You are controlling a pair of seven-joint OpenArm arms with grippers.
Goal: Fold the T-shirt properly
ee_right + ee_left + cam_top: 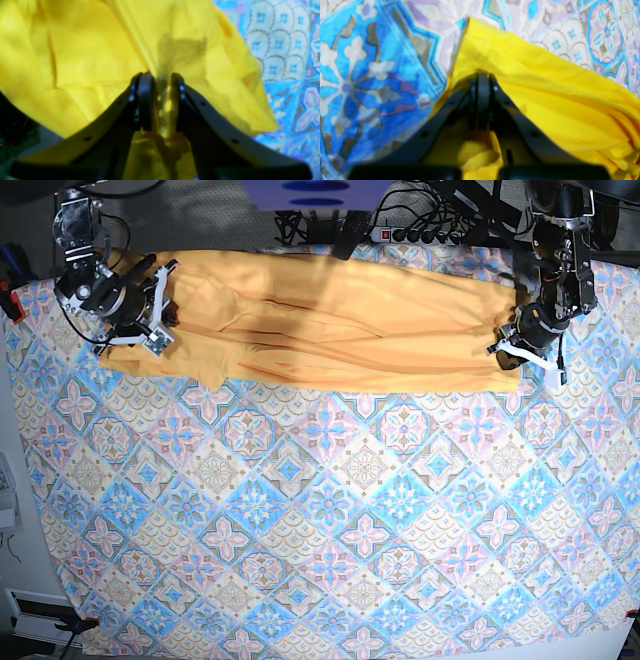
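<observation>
The yellow T-shirt [330,320] lies as a long band along the far side of the table, creased lengthwise. At its right end in the base view, my left gripper [505,350] is shut on the hem. The left wrist view shows the fingertips of that gripper [482,80] pressed together on the T-shirt [545,82]. At the band's other end my right gripper [163,310] moves above the cloth. In the right wrist view its jaws [162,80] stand slightly apart, with loose folds of the T-shirt [87,50] below them.
A blue-pink patterned tablecloth [330,510] covers the whole table. Cables and a power strip [420,230] lie just behind the far edge. A red clamp [12,305] holds the cloth at the left edge.
</observation>
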